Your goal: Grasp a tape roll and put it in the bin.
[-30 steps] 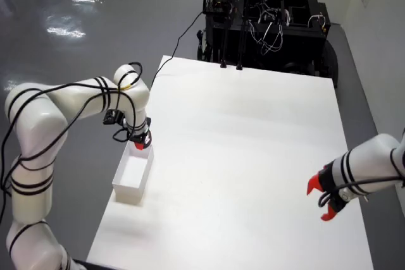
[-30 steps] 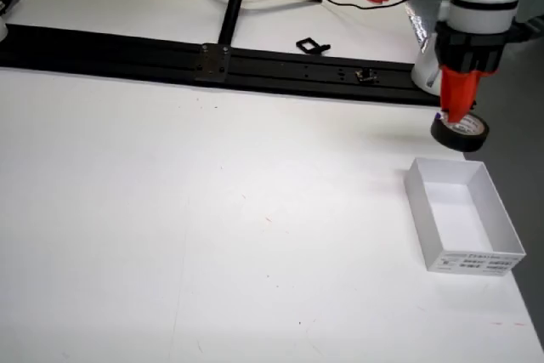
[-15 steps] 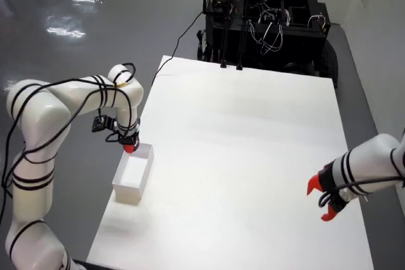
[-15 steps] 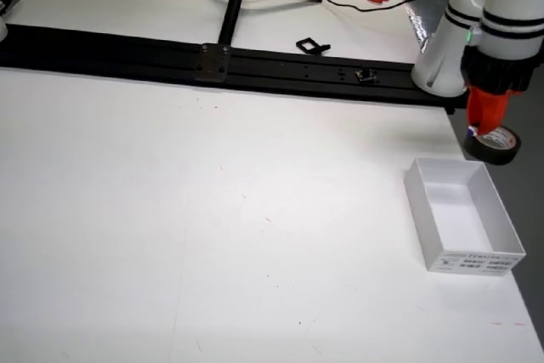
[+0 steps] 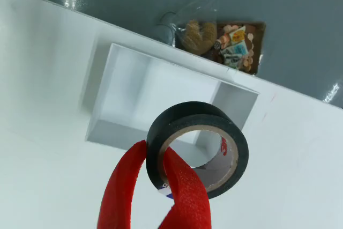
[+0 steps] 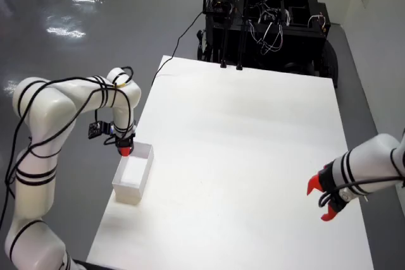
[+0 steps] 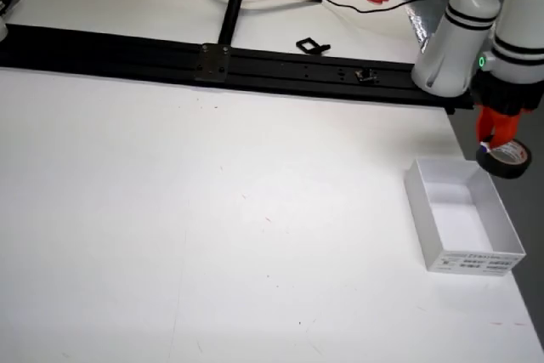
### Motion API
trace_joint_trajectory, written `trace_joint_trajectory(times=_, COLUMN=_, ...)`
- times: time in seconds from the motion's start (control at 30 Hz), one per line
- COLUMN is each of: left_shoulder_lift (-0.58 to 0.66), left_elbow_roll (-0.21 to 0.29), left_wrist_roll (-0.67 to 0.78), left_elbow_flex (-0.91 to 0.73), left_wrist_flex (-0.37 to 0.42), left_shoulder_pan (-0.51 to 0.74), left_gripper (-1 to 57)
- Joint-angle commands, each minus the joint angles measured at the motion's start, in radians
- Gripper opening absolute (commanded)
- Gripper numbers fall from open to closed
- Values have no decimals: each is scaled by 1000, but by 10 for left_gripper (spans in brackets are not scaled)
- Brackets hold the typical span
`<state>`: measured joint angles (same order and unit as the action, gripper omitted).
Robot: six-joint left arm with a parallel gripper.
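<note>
My gripper [image 5: 155, 172] has red fingers [image 5: 185, 191] shut on the wall of a black tape roll [image 5: 199, 146], one finger inside the ring and one outside. The roll hangs above the near edge of a white open bin [image 5: 115, 81], whose inside looks bare. In the overhead view the gripper [image 6: 125, 150] sits at the far end of the bin [image 6: 142, 172]. In the side view the gripper [image 7: 495, 135] holds the roll [image 7: 505, 161] over the far right corner of the bin [image 7: 422, 200].
The bin stands near the white table's edge [image 6: 130, 137], with grey floor beyond. On the floor lie a plastic bag [image 5: 195, 28] and a small box of bits [image 5: 241, 46]. A second arm with a red gripper [image 6: 323, 195] rests at the table's right side.
</note>
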<state>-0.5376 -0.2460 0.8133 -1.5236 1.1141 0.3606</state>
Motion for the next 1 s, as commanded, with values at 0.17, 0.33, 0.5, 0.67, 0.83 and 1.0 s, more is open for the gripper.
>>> trace_joint_trajectory(times=0.17, left_shoulder_lift=-162, left_elbow_roll=-7, left_wrist_roll=63, left_elbow_flex=-3, left_wrist_flex=-138, left_shoulder_pan=-11, left_gripper=-8)
trace_joint_trajectory(times=0.33, left_shoulder_lift=-177, left_elbow_roll=-13, left_wrist_roll=76, left_elbow_flex=-3, left_wrist_flex=-169, left_shoulder_pan=-19, left_gripper=-8)
trace_joint_trajectory(times=0.5, left_shoulder_lift=-180, left_elbow_roll=-22, left_wrist_roll=90, left_elbow_flex=-3, left_wrist_flex=-191, left_shoulder_pan=-26, left_gripper=-8)
trace_joint_trajectory(times=0.67, left_shoulder_lift=-189, left_elbow_roll=-25, left_wrist_roll=95, left_elbow_flex=-3, left_wrist_flex=-197, left_shoulder_pan=-32, left_gripper=-8)
trace_joint_trajectory(times=0.83, left_shoulder_lift=-189, left_elbow_roll=-33, left_wrist_roll=96, left_elbow_flex=-3, left_wrist_flex=-198, left_shoulder_pan=-32, left_gripper=9)
trace_joint_trajectory(times=1.0, left_shoulder_lift=-193, left_elbow_roll=-33, left_wrist_roll=96, left_elbow_flex=-3, left_wrist_flex=-214, left_shoulder_pan=-17, left_gripper=173)
